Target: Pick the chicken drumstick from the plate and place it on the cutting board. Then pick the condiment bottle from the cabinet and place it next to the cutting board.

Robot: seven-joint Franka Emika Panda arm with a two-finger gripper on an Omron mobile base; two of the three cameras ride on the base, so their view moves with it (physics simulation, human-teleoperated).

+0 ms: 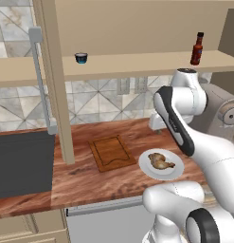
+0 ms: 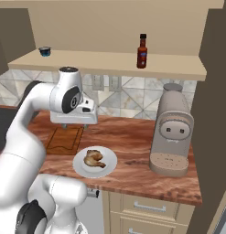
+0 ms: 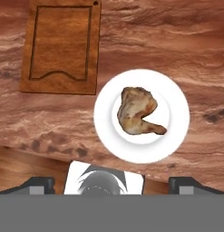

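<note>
The golden-brown chicken drumstick (image 3: 137,112) lies in the middle of the round white plate (image 3: 177,113) near the counter's front edge, its bone end pointing right in the hand view. The wooden cutting board (image 1: 110,153) lies bare just left of the plate (image 1: 146,167). My gripper (image 2: 74,126) hangs well above the counter over the plate and board, pointing straight down, its fingertips (image 3: 38,185) spread wide and empty. The dark-red condiment bottle (image 1: 197,49) stands upright on the shelf of the tan cabinet (image 1: 137,61), toward its right end, seen too as the bottle (image 2: 142,51).
A small dark blue-rimmed cup (image 1: 81,58) sits on the same shelf to the left. A grey coffee machine (image 2: 171,130) stands on the counter right of the plate. A dark sink (image 1: 21,161) lies left of the cabinet post (image 1: 57,85). Drawers (image 2: 146,208) are below.
</note>
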